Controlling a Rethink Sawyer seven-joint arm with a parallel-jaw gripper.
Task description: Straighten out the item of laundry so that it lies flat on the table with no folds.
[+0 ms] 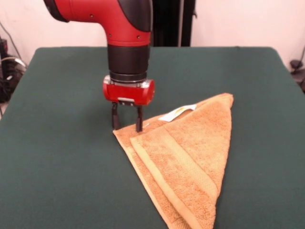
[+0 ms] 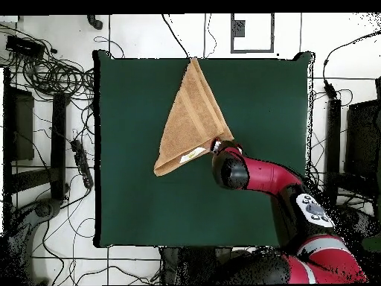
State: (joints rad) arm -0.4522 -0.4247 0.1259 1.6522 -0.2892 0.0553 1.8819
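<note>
You have the gripper (image 1: 127, 125) pointing down at a slight tilt at the left corner of the towel (image 1: 190, 157), in the front view. Its two dark fingers (image 1: 139, 119) are spread almost fully, and both tips seem to reach the cloth at this corner; I judge they are placed at the corner of the lower layer, but they are not pressed together yet.

The towel lies on the table (image 1: 62, 152), toward its right and near side, and it is folded over into a triangle. One point goes to the far right and one long point runs to the near edge of the picture. You can see two layers at the left edge, so the fold is not yet opened.

The cloth is tan-orange terry, soft and loopy, with a smoother woven band (image 1: 183, 164) parallel to the left edge. A small white tag (image 1: 177, 112) lies at the far edge. The table top is dark green and looks like felt, so the towel may drag on it.
</note>
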